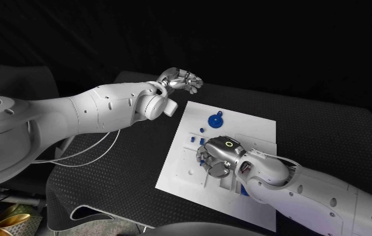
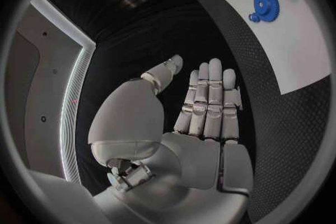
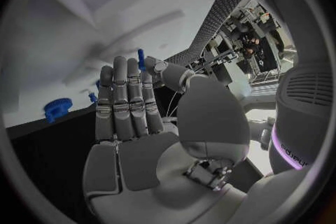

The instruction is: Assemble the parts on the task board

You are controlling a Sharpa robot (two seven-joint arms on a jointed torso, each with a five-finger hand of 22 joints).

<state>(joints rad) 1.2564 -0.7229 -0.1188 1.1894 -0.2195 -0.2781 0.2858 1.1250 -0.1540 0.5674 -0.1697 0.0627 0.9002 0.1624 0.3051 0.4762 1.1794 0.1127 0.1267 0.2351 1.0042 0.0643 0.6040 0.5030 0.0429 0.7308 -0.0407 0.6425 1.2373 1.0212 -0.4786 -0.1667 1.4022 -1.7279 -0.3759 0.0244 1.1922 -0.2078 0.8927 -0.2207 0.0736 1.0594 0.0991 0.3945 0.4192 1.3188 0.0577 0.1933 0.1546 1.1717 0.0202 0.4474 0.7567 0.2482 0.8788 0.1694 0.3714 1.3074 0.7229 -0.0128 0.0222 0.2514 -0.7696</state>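
Left hand (image 1: 181, 79) hovers past the far-left corner of the task board (image 1: 256, 126), above the black tabletop (image 1: 108, 182), and I see nothing in it. In the left wrist view this hand (image 2: 203, 106) has its fingers (image 2: 214, 89) straight and held side by side, with the thumb set apart; it touches none of the parts.

My right hand (image 1: 219, 155) lies over the middle of the board, palm down, among the small blue parts there. In the right wrist view the right hand (image 3: 129, 106) also shows straight fingers (image 3: 119, 95) lying close together, and a small blue peg (image 3: 140, 59) stands up at the fingertips. The peg is most likely pinched between thumb and finger.

I see the task board as a white plate lying flat in the middle of the tabletop. A blue gear (image 1: 216, 120) lies on its far part, well apart from the right hand; a smaller blue piece (image 1: 219, 113) sits just beyond it. Further small blue parts (image 1: 202, 141) sit on the board just to the far left of the right hand.
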